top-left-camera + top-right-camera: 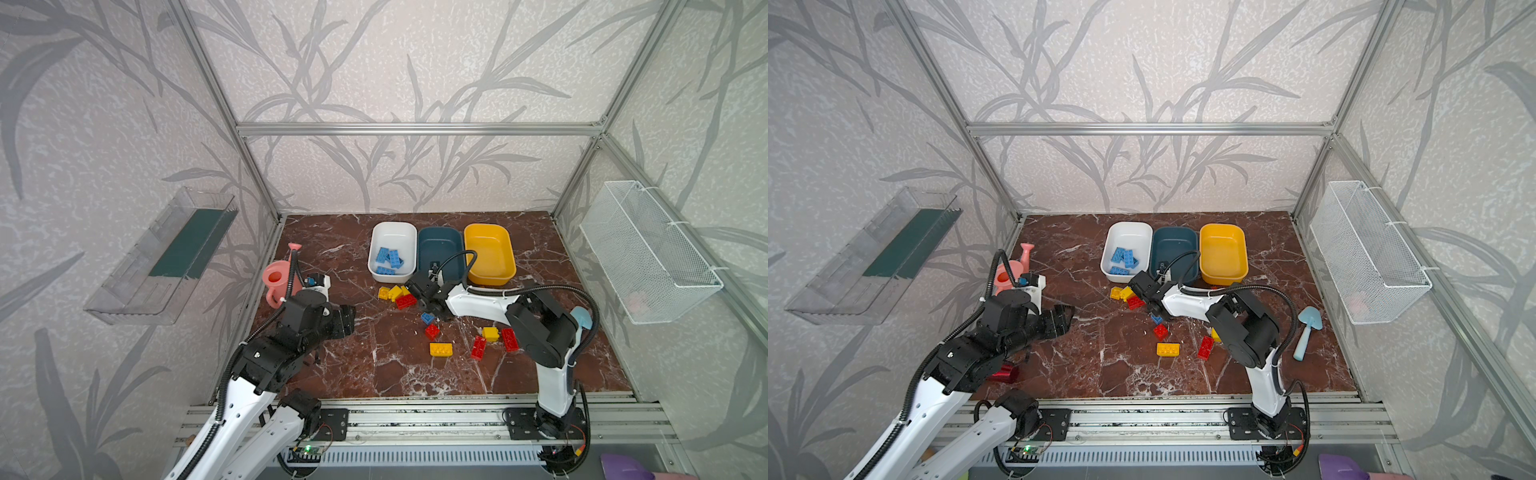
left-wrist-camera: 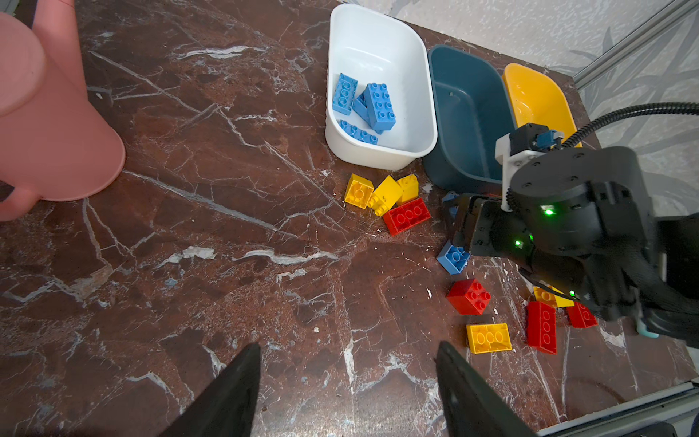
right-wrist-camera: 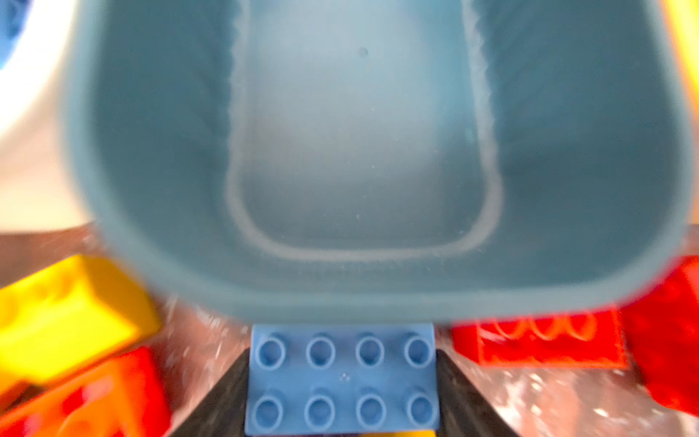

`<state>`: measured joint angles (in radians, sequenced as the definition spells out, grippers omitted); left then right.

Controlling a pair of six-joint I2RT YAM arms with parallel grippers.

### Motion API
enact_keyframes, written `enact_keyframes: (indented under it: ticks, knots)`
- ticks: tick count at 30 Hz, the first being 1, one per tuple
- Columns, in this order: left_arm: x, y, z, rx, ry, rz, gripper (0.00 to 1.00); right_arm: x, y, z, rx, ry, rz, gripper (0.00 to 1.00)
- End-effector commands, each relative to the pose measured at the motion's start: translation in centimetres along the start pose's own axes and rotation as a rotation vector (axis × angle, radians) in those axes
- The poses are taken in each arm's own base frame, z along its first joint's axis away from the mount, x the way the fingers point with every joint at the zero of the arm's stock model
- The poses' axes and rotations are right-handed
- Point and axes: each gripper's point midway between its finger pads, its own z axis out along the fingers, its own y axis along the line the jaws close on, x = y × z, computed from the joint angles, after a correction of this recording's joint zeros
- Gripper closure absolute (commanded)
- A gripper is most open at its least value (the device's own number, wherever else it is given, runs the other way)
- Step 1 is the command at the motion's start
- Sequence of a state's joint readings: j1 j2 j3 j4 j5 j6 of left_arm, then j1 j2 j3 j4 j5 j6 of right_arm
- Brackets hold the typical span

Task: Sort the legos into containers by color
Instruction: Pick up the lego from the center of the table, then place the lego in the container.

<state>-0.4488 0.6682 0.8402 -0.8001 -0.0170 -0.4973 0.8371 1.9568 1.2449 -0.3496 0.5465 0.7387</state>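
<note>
Blue nearly sorted — red and yellow not yet begun

Several blue bricks (image 1: 388,259) lie in the white tub (image 1: 394,227) at upper centre in both top views, while the teal tub (image 1: 440,243) and yellow tub (image 1: 489,245) beside it hold nothing. At the teal tub's near rim the right claw (image 3: 343,353) pinches a blue 2x4 brick (image 3: 340,393), jaws against both its sides. At lower left the left claw (image 2: 347,346) hangs wide open and empty over bare surface (image 2: 227,265). One small blue square (image 1: 427,318) and some nine or ten red and yellow bricks (image 1: 441,349) lie loose at centre — most of the work, I judge.
</note>
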Motion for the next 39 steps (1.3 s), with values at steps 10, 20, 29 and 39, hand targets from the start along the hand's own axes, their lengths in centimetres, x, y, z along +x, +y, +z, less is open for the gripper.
enact_keyframes:
  ticks: [10,20,29,39]
  knots:
    - [0.1,0.6,-0.1,-0.023,-0.010,0.006,0.27,-4.4,5.0,-7.8,-0.303,-0.022,-0.236,0.38]
    - [0.2,0.6,0.0,-0.025,-0.004,0.005,0.27,-10.2,12.0,-6.6,-0.498,-0.007,-0.291,0.37]
    - [0.3,0.6,0.2,-0.024,0.002,0.007,0.27,-13.6,13.6,-1.4,-0.511,0.040,-0.241,0.36]
    - [0.7,0.1,0.5,0.001,0.022,0.024,0.27,-15.1,14.4,0.1,-0.517,0.041,-0.236,0.20]
